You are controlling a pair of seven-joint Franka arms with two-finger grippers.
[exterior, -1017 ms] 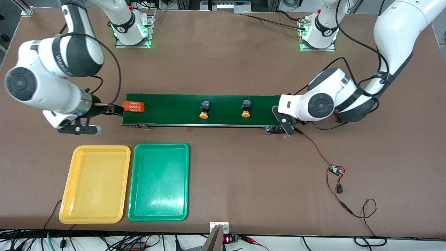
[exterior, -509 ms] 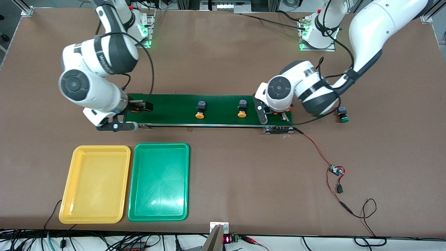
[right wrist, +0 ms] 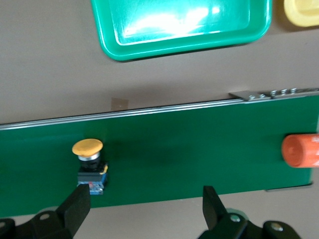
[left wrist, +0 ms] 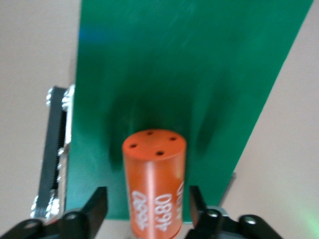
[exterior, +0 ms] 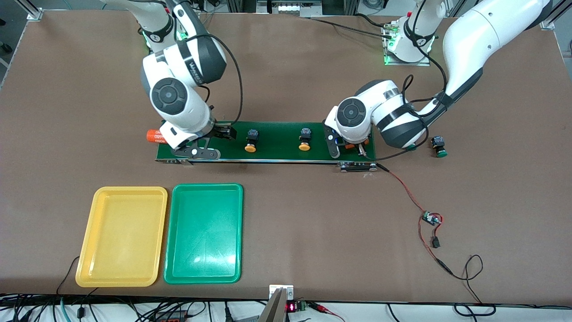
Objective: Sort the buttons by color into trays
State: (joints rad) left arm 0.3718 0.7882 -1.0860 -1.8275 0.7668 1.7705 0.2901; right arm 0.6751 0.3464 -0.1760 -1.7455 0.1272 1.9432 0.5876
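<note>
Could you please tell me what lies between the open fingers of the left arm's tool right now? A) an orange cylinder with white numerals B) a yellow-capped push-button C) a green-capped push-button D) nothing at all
A: the left wrist view shows the orange cylinder with white numerals lying on the long dark-green conveyor belt between the parted fingers of the left tool.
</note>
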